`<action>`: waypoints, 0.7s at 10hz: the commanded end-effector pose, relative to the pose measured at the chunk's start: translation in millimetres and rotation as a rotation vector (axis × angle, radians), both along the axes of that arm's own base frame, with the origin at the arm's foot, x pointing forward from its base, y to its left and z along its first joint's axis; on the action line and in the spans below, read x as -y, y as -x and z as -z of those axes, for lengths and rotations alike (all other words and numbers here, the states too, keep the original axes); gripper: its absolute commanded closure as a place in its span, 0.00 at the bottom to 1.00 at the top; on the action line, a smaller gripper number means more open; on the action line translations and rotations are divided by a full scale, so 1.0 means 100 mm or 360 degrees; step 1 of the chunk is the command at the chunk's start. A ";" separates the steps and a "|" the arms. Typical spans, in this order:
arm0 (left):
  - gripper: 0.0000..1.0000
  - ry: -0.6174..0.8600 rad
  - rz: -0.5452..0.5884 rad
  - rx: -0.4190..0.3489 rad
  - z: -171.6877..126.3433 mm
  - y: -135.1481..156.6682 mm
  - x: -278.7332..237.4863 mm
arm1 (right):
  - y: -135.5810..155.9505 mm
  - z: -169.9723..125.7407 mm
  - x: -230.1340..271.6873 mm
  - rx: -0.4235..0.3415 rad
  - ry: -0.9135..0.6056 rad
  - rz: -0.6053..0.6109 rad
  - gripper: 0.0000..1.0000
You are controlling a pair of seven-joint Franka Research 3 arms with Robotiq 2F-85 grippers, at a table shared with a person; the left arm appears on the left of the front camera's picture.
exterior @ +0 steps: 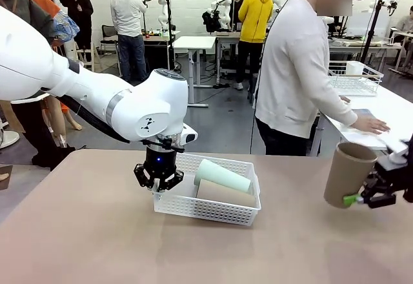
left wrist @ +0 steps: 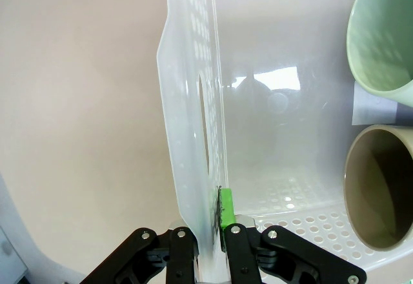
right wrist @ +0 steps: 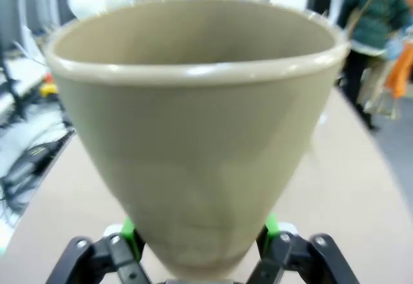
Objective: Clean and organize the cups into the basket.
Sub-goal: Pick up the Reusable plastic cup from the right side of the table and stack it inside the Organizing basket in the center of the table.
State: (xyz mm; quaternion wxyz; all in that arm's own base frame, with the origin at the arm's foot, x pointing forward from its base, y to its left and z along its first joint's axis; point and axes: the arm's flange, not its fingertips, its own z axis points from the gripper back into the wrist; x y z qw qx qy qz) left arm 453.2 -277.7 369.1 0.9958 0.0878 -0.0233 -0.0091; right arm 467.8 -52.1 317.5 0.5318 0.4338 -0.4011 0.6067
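Note:
The white lattice basket stands mid-table. Inside it a mint-green cup and a tan cup lie on their sides. My left gripper is shut on the basket's left wall. In the left wrist view my left gripper pinches that wall, and the mint cup and tan cup show their open mouths. At the right, my right gripper is shut on the base of another tan cup, held above the table. In the right wrist view this cup sits between the green pads.
A person in a white top stands at the far right, one hand resting on a neighbouring white table that carries a wire basket. Bare brown tabletop lies in front of the basket and to its left.

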 end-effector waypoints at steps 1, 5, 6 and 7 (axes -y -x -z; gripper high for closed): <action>1.00 0.0001 0.0003 0.0005 -0.02 0.00 0.01 | 0.25 -0.60 -0.04 0.0027 0.0064 0.0048 0.27; 1.00 0.0001 0.0003 0.0005 -0.02 0.00 0.01 | 0.33 -1.11 -0.11 0.0020 0.0132 0.0080 0.27; 1.00 0.0001 0.0003 0.0005 -0.02 0.00 0.01 | 0.30 -1.20 -0.07 0.0080 0.0077 0.0084 0.27; 1.00 0.0001 0.0003 0.0005 -0.02 0.00 0.01 | 0.30 -1.20 -0.07 0.0080 0.0077 0.0084 0.27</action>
